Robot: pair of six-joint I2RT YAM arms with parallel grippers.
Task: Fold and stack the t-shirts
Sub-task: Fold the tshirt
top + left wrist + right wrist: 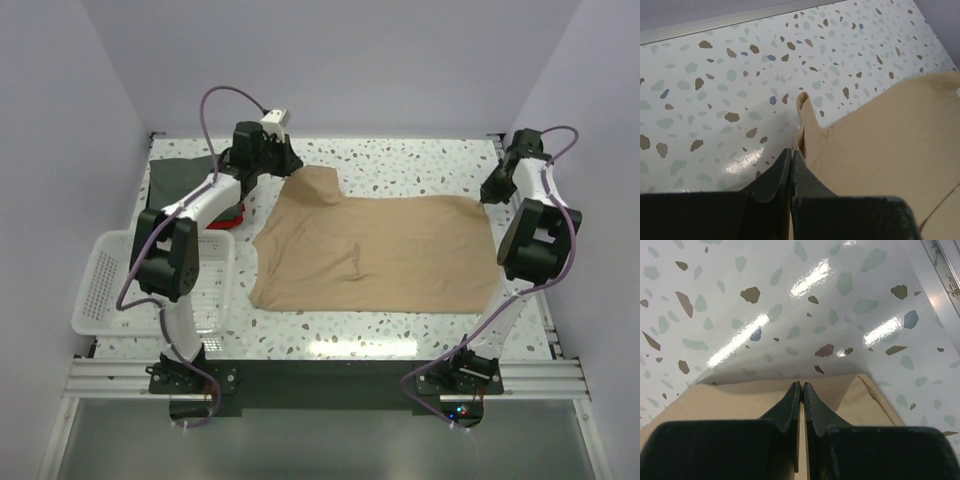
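so far: dark grey-green t-shirt [180, 180] sits piled over red t-shirt [232, 215], far left. tan t-shirt [380, 250] spread flat in the middle, unfolded. left gripper [791, 155] and right gripper [802, 387] each pinched tight on a far corner; its first fold looks just begun.

The left arm [205, 195] stretches from its base to the far left corner of the tan t-shirt [390, 250]. There the left claw [791, 152] is pinched tight on a raised fold at the cloth's edge. The right arm [535, 235] is bent at the elbow and reaches to the shirt's far right corner. The right claw [802, 386] points down, its jaws pressed together on the edge there.
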